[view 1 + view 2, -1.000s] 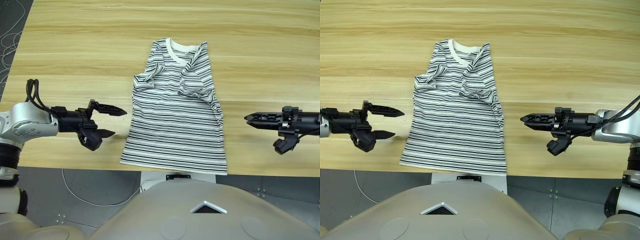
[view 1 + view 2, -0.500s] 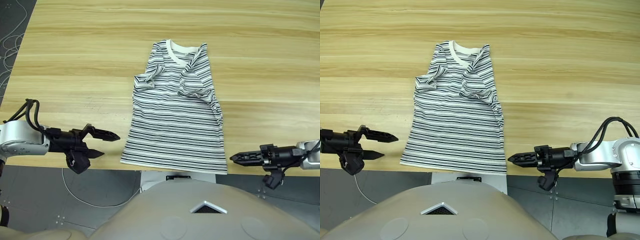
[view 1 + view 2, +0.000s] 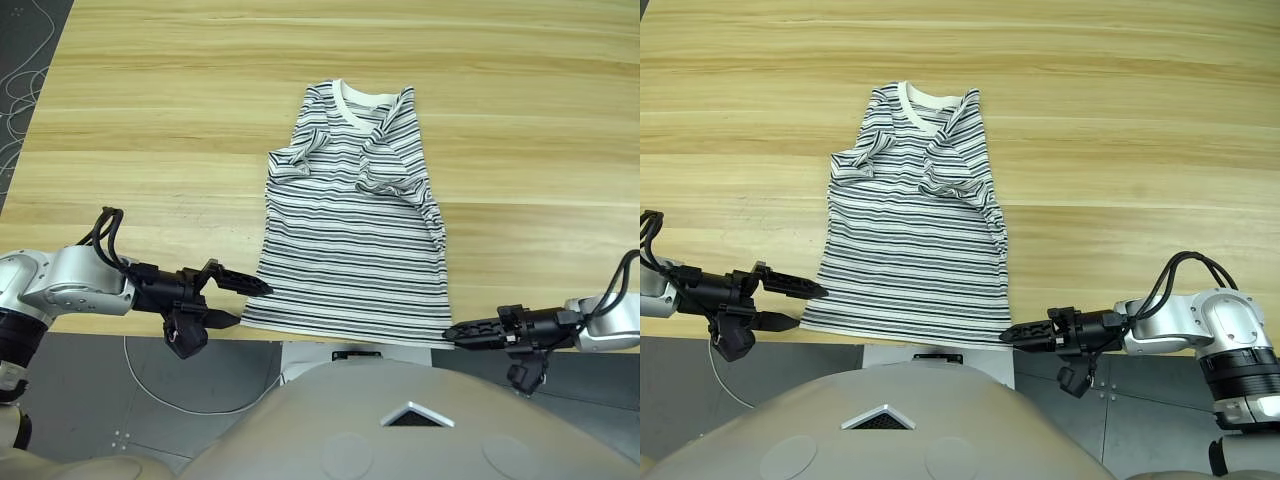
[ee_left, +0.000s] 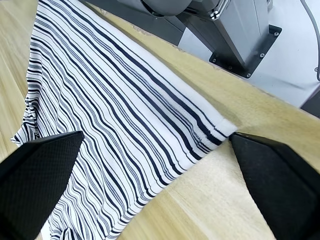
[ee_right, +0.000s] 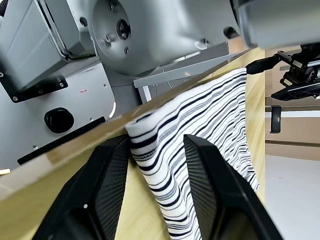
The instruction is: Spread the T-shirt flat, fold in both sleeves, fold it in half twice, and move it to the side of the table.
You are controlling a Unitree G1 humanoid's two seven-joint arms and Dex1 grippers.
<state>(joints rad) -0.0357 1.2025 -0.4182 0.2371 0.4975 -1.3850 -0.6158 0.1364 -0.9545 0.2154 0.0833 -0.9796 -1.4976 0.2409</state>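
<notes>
A black-and-white striped T-shirt (image 3: 350,240) lies lengthwise on the wooden table (image 3: 150,120), collar at the far end, both sleeves folded in over the chest. Its hem runs along the table's near edge. My left gripper (image 3: 253,304) is open at the hem's left corner (image 4: 220,130), which lies between its widely spread fingers (image 4: 35,180). At the hem's right corner (image 5: 150,145), my right gripper (image 3: 1002,337) is open, with one finger (image 5: 107,190) on each side of the cloth at the table's edge.
Bare wood stretches to both sides of the shirt and beyond the collar. Loose cables (image 3: 20,60) lie on the floor past the table's left edge. A metal base plate (image 4: 250,45) sits below the near edge.
Both arms came down from mid-table height to the near edge and moved inward. Each gripper now stands at a hem corner instead of beside the shirt.
</notes>
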